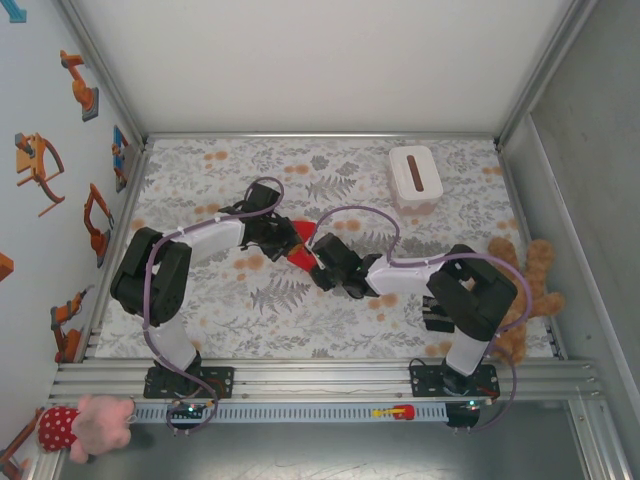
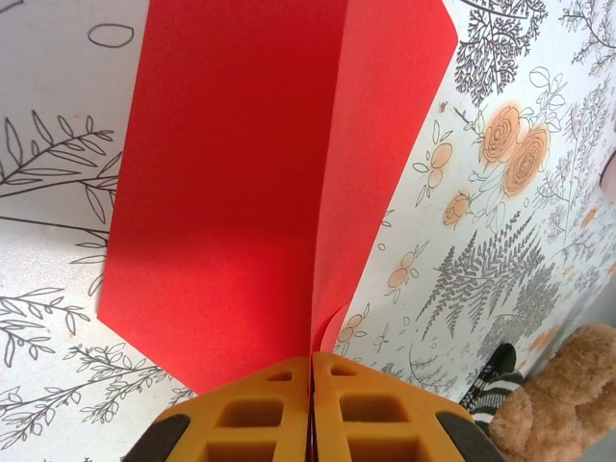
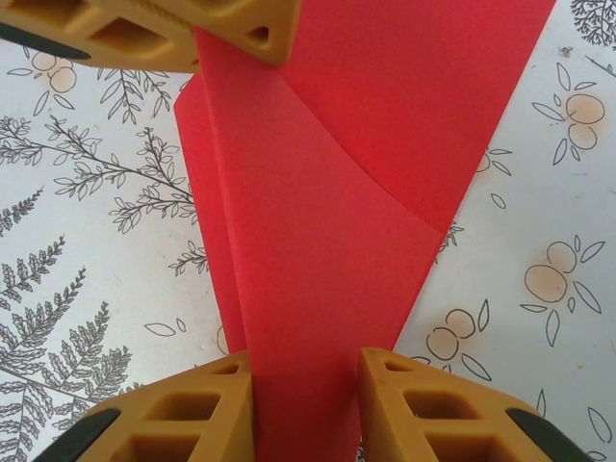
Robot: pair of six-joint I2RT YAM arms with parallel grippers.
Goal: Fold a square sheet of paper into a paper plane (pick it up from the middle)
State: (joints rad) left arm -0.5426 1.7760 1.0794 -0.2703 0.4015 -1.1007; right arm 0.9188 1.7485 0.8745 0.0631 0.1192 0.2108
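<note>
The fingers of the left gripper point(image 2: 311, 373) are pressed shut on the edge of the square sheet of paper point(image 2: 221, 192) (already creased). The fingers of the right gripper point(image 3: 306, 375) are seen narrowly apart, with red paper filling the gap; a firm hold cannot be confirmed. The paper is found mid-way on the flowered table cover point(image 1: 290, 305).

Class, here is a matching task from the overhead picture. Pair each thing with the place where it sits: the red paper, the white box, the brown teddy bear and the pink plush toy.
Things
1. red paper
2. white box
3. brown teddy bear
4. pink plush toy

Places
a. far right part of the table
b. bottom left corner of the view, off the table
c. middle of the table
d. at the table's right edge

Pairs: 1-c, 2-a, 3-d, 4-b
</note>
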